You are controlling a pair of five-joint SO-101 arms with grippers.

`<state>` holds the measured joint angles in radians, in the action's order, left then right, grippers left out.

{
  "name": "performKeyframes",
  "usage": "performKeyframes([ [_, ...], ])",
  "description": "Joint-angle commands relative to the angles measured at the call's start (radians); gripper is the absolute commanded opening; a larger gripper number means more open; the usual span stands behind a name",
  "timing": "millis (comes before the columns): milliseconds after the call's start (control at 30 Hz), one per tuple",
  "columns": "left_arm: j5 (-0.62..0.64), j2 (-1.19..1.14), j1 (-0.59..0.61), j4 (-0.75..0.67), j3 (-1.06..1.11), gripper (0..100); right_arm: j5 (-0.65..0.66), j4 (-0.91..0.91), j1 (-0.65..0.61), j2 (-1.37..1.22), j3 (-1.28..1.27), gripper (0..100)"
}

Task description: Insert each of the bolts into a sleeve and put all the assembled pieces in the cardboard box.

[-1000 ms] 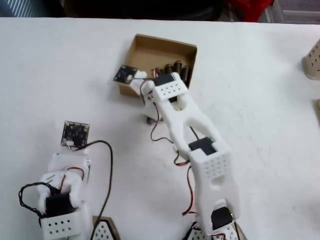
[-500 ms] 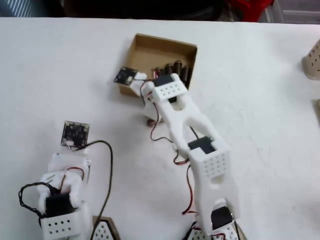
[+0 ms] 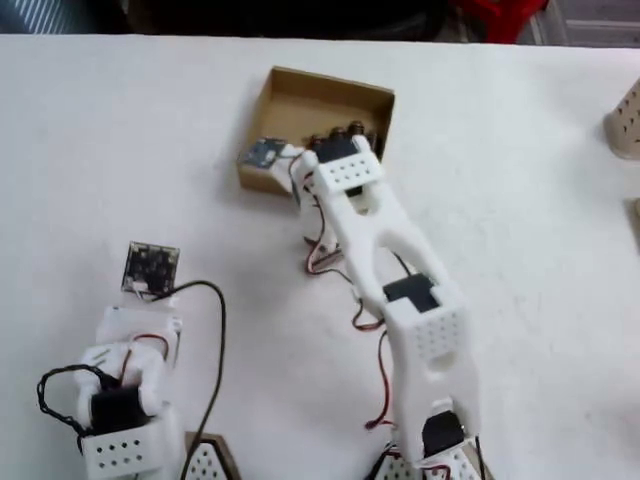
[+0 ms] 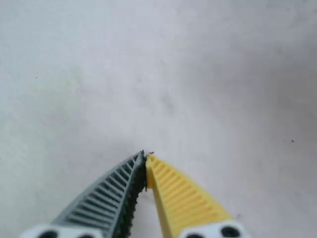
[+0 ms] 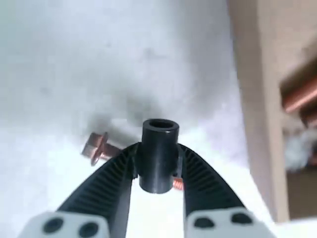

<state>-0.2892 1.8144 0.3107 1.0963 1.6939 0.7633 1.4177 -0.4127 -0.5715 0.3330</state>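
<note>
My right gripper (image 5: 157, 151) is shut on a black sleeve (image 5: 159, 153), held upright with its open bore showing. Below it a copper bolt (image 5: 99, 145) lies on the white table, its shaft passing behind the sleeve. The cardboard box (image 5: 247, 99) stands just beside. In the high view the right arm (image 3: 345, 180) stretches to the near edge of the cardboard box (image 3: 300, 100), which holds several dark assembled pieces (image 3: 345, 135). My left gripper (image 4: 145, 157) is shut on nothing over bare table, and the left arm (image 3: 125, 370) sits at the near left.
A beige perforated stand (image 3: 625, 120) is at the far right edge. Red and black cables (image 3: 335, 265) trail beside the right arm. Open white table lies left of and behind the box.
The right arm has moved away from me toward the box, its wrist now over the box's near edge. The left arm has not moved.
</note>
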Motion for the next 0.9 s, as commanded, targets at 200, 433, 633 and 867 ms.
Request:
performKeyframes([
  [200,-0.005,0.012,0.004,-0.006,0.000,2,-0.129,0.280,0.036,0.278,0.021,1.6],
  [433,-0.002,0.012,-0.015,-0.130,-0.002,2,-0.270,0.252,0.183,0.306,-0.120,1.6],
  [633,0.068,0.012,-0.176,-0.149,-0.002,2,-0.348,0.008,0.268,0.369,-0.425,1.6],
  [867,0.381,0.012,-0.302,-0.316,-0.002,2,-0.374,-0.111,0.337,0.516,-0.655,1.6],
])
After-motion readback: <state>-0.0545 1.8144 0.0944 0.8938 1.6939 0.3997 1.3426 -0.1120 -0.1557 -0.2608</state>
